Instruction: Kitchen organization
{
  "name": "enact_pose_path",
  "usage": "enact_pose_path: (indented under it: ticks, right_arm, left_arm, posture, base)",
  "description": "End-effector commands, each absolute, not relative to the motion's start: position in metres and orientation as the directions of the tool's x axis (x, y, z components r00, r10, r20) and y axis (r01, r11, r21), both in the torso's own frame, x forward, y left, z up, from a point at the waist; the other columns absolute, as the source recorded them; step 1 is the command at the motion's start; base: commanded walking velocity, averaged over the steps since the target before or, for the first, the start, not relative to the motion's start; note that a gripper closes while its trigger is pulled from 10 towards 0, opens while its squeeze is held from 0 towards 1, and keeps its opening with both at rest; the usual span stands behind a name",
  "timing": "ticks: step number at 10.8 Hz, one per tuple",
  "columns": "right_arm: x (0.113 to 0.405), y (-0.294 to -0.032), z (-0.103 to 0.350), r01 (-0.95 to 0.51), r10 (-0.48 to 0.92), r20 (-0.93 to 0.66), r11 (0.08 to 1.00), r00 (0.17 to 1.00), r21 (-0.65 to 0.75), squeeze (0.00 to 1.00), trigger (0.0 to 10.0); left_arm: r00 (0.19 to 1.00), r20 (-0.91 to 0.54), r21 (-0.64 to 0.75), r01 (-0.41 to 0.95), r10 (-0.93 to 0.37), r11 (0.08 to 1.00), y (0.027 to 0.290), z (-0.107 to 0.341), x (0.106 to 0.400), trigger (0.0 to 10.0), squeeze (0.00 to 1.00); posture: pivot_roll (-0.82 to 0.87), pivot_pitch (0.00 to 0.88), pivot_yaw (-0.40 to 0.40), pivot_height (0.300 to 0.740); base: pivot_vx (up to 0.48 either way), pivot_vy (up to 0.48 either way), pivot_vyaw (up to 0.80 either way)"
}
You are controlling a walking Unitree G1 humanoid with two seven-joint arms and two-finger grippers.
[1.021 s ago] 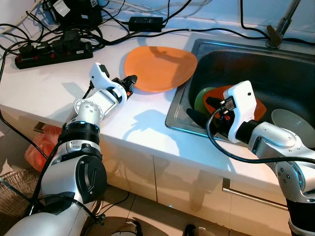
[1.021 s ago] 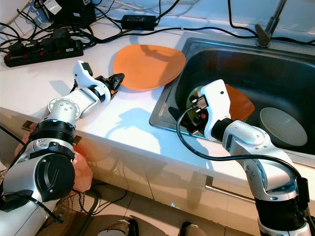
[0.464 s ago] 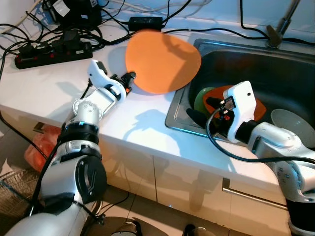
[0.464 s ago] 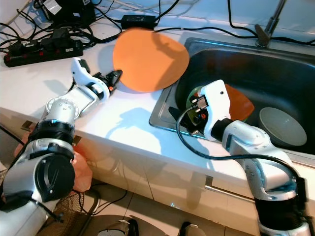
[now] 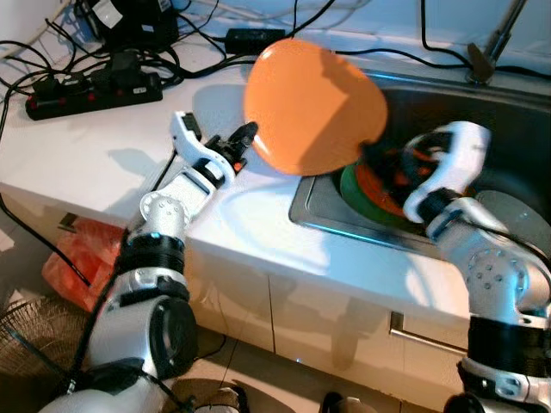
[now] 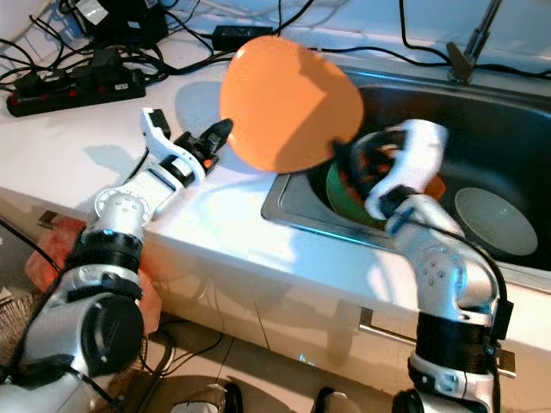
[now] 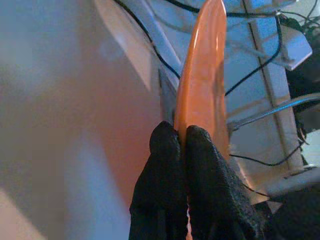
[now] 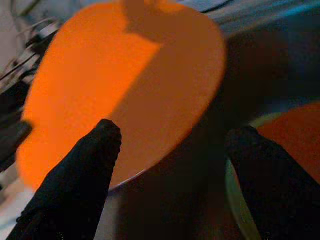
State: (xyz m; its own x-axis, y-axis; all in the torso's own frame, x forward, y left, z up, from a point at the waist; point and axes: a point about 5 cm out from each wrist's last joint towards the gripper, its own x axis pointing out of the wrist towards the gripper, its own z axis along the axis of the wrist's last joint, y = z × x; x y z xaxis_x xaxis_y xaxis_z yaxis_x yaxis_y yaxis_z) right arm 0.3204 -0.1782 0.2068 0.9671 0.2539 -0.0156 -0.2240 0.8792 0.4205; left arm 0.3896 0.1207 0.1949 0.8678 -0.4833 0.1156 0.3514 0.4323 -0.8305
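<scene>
My left gripper (image 5: 244,143) is shut on the rim of a large orange plate (image 5: 314,107). It holds the plate tilted up in the air over the counter's edge and the sink's left rim (image 5: 344,228). In the left wrist view both fingers (image 7: 170,165) pinch the plate's edge (image 7: 202,85). My right gripper (image 8: 172,165) stands open just to the right of the plate, over the sink, with nothing between its fingers. A green plate (image 5: 362,196) with a smaller orange plate (image 5: 387,182) on it lies in the sink below.
A pale round plate (image 5: 516,211) lies in the sink at the right, and the faucet (image 5: 491,43) rises at the back. A power strip (image 5: 86,90), adapters and tangled cables crowd the counter's back left. An orange bag (image 5: 73,258) sits on the floor below.
My left gripper has lifted the orange plate off the counter, tipped it up and carried it right toward the sink. The right gripper has moved and turned toward the plate.
</scene>
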Motion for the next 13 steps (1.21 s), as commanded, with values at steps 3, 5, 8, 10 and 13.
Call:
enact_pose_path:
  ticks: [3, 5, 8, 10, 13]
  right_arm:
    - [0.324, -0.176, 0.215, -0.22, 0.245, 0.012, 0.85, 0.97, 0.479, 0.0, 10.0]
    - [0.327, -0.177, 0.216, -0.221, 0.244, 0.019, 0.842, 0.97, 0.492, 0.0, 10.0]
    - [0.328, -0.176, 0.217, -0.231, 0.253, 0.022, 0.837, 0.967, 0.497, 0.0, 10.0]
    - [0.328, -0.176, 0.217, -0.231, 0.253, 0.022, 0.837, 0.967, 0.497, 0.0, 10.0]
    - [0.328, -0.176, 0.217, -0.231, 0.253, 0.022, 0.837, 0.967, 0.497, 0.0, 10.0]
  left_arm:
    - [0.84, 0.241, -0.819, 0.444, -0.486, 0.363, 0.12, 0.216, 0.387, 0.0, 0.0]
    - [0.828, 0.244, -0.82, 0.454, -0.504, 0.349, 0.117, 0.215, 0.385, 0.0, 0.0]
    - [0.787, 0.274, -0.822, 0.49, -0.552, 0.291, 0.11, 0.221, 0.379, 0.0, 0.0]
    - [0.787, 0.274, -0.822, 0.49, -0.552, 0.291, 0.11, 0.221, 0.379, 0.0, 0.0]
    - [0.787, 0.274, -0.822, 0.49, -0.552, 0.291, 0.11, 0.221, 0.379, 0.0, 0.0]
  posture:
    - [-0.03, 0.132, 0.076, 0.74]
    - [-0.03, 0.133, 0.074, 0.74]
    - [-0.02, 0.134, 0.073, 0.74]
    - [-0.02, 0.134, 0.073, 0.74]
    - [-0.02, 0.134, 0.073, 0.74]
  base:
    - [0.0, 0.0, 0.0]
    - [0.0, 0.0, 0.0]
    - [0.0, 0.0, 0.0]
    - [0.0, 0.0, 0.0]
    - [0.0, 0.0, 0.0]
